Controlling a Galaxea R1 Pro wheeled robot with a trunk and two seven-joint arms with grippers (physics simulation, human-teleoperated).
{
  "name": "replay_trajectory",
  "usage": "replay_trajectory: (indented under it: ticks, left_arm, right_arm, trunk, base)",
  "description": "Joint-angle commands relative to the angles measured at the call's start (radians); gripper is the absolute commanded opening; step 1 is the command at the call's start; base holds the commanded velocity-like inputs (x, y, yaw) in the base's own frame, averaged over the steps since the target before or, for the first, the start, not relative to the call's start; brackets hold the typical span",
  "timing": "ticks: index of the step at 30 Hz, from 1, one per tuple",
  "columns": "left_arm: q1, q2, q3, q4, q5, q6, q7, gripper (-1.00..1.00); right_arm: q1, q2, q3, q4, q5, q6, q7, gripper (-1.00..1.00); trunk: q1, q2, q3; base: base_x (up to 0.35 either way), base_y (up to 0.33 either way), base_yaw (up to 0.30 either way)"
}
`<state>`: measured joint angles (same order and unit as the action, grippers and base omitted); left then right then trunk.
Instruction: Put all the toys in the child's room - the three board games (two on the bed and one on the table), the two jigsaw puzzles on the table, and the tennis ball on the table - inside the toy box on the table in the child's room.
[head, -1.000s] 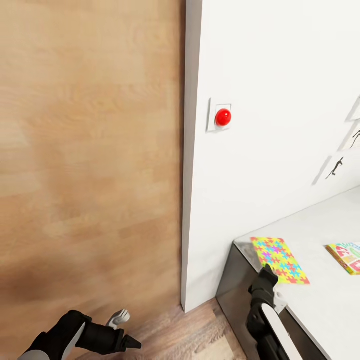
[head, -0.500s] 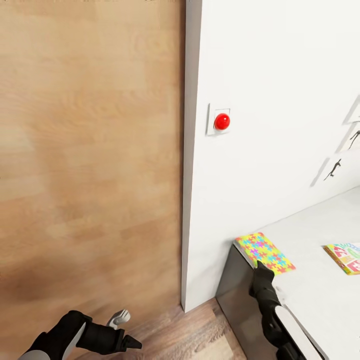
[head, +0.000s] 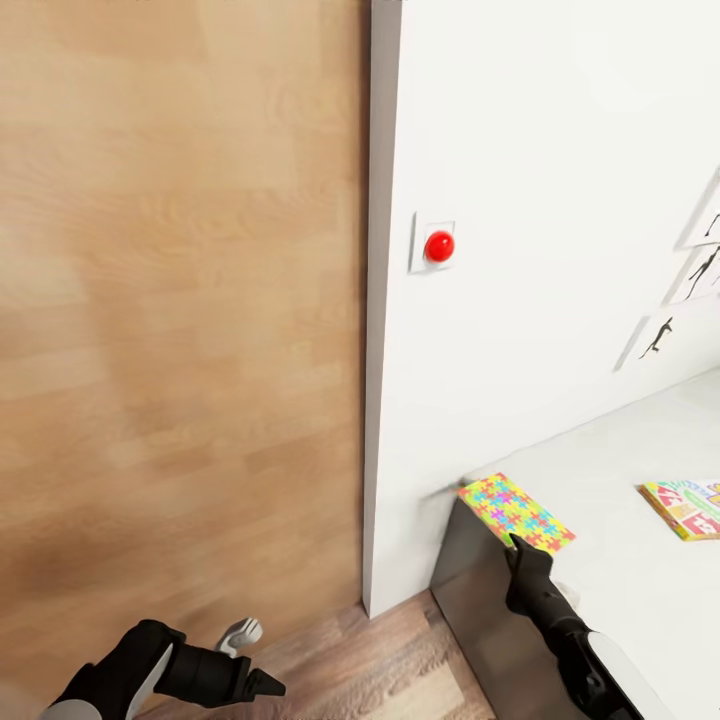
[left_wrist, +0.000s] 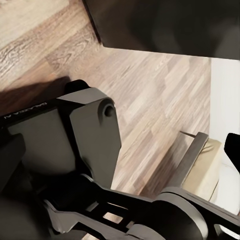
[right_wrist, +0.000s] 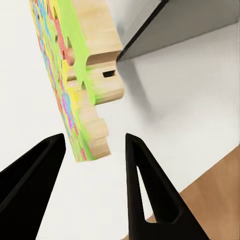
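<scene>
at table (head: 640, 520) corner | jigsaw puzzle (head: 516, 510) lies diagonal | right gripper (head: 524, 549) jaws spread, left's unclear

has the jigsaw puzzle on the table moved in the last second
Yes. The jigsaw puzzle slid toward the table's corner edge, pushed by the right gripper.

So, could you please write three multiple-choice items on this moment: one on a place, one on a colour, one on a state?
1. Where does the jigsaw puzzle lie?
A. at the table corner nearest the wall
B. on the floor
C. inside a bin

2. What colour is the wall button?
A. blue
B. red
C. green

3. How are the right gripper jaws?
A. shut on the puzzle
B. shut on nothing
C. open, puzzle edge ahead of them

Answers: 1 A, it lies at the tabletop's corner; 2 B, it is bright red; 3 C, a wide gap separates the fingers.
</scene>
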<state>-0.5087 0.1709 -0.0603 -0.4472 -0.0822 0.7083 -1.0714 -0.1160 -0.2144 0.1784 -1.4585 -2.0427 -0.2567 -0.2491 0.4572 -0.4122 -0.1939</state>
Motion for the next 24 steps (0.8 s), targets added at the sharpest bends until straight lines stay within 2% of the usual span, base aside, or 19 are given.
replay_trajectory:
  ticks: [1, 6, 11, 16, 21, 24]
  left_arm:
    - [-0.001, -0.004, -0.001, -0.002, -0.007, 0.007, -0.006, 1.00]
    - [-0.001, -0.017, -0.001, -0.004, -0.008, 0.006, -0.004, 1.00]
    - [-0.001, -0.019, -0.001, -0.004, -0.008, 0.006, -0.005, 1.00]
    - [-0.001, -0.018, -0.001, -0.004, -0.008, 0.007, -0.005, 1.00]
    - [-0.001, -0.018, -0.001, -0.004, -0.008, 0.008, -0.007, 1.00]
    - [-0.001, -0.017, -0.001, -0.004, -0.008, 0.008, -0.007, 1.00]
  right_arm:
    - [-0.001, -0.010, 0.002, -0.001, -0.015, -0.007, -0.001, -1.00]
    - [0.000, -0.025, -0.025, 0.029, -0.055, -0.006, 0.004, -1.00]
    - [0.001, -0.013, -0.094, 0.073, -0.085, -0.005, 0.008, -1.00]
    - [0.002, -0.013, -0.113, 0.089, -0.108, 0.011, 0.011, -1.00]
    - [0.012, -0.014, -0.118, 0.081, -0.139, 0.118, 0.024, -1.00]
    - [0.013, -0.017, -0.118, 0.079, -0.142, 0.174, 0.080, -1.00]
  trunk:
    - [-0.003, 0.005, 0.001]
    - [-0.007, 0.012, 0.004]
    - [-0.007, 0.012, 0.004]
    - [-0.007, 0.012, 0.004]
    - [-0.007, 0.012, 0.004]
    - [-0.007, 0.012, 0.004]
  base:
    - [-0.022, 0.000, 0.000]
    - [-0.007, 0.000, 0.000]
    - [0.000, 0.000, 0.000]
    - [0.000, 0.000, 0.000]
    - [0.000, 0.000, 0.000]
    - [0.000, 0.000, 0.000]
